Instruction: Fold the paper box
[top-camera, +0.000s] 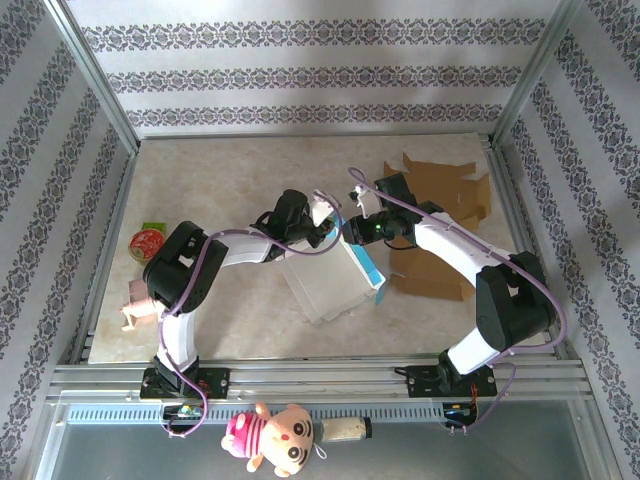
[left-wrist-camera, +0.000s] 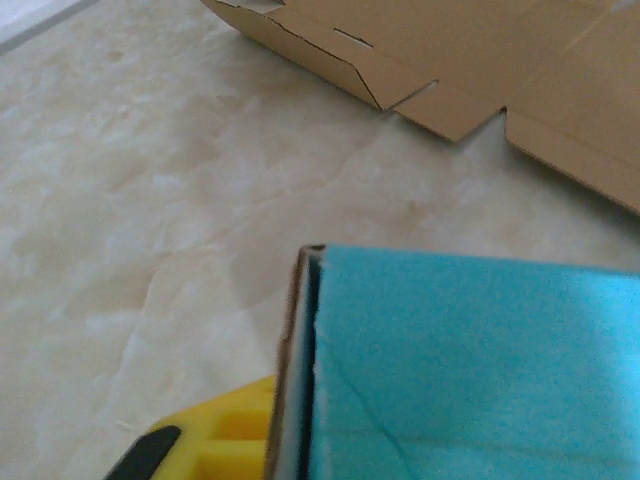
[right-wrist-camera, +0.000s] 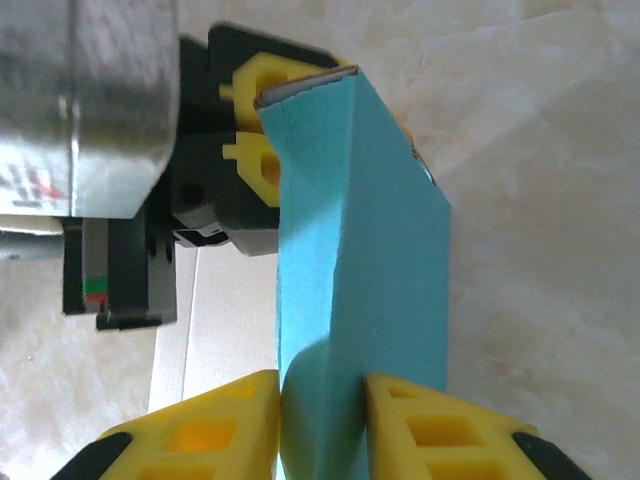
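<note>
The right arm covers part of the flat brown cardboard (top-camera: 445, 195), so I cannot tell whether it is 1 sheet or 2. The left wrist view cuts off the teal panel and catches only 1 yellow finger (left-wrist-camera: 225, 440). 1 paper box (top-camera: 322, 288), white inside and teal outside, lies mid-table (top-camera: 220, 180). There are 2 grippers. The left gripper (top-camera: 322, 222) is clamped on 1 edge of the raised teal flap (right-wrist-camera: 360, 240), and the right gripper (right-wrist-camera: 322, 400) is opening around the flap near the same end. From above, the flap's long axis runs far-left to near-right.
</note>
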